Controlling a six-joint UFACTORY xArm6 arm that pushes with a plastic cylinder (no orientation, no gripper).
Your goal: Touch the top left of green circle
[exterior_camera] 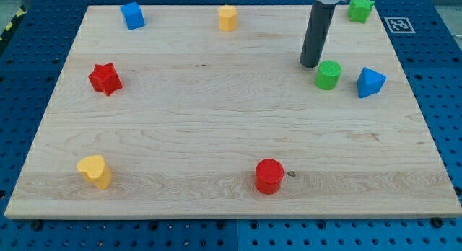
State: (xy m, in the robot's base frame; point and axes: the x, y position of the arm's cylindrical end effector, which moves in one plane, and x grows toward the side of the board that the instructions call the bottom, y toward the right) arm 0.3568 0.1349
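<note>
The green circle block point(328, 75) sits at the view's right, upper half of the wooden board point(216, 121). My tip point(310, 64) is at the end of the dark rod, just to the upper left of the green circle, very close to its edge or touching it. A blue triangular block point(370, 82) lies just right of the green circle.
A green star block point(359, 8) is at the top right, a yellow block point(228, 17) at top centre, a blue block point(133, 15) at top left, a red star point(105, 78) at left, a yellow heart point(95, 171) at bottom left, a red circle point(268, 176) at bottom centre.
</note>
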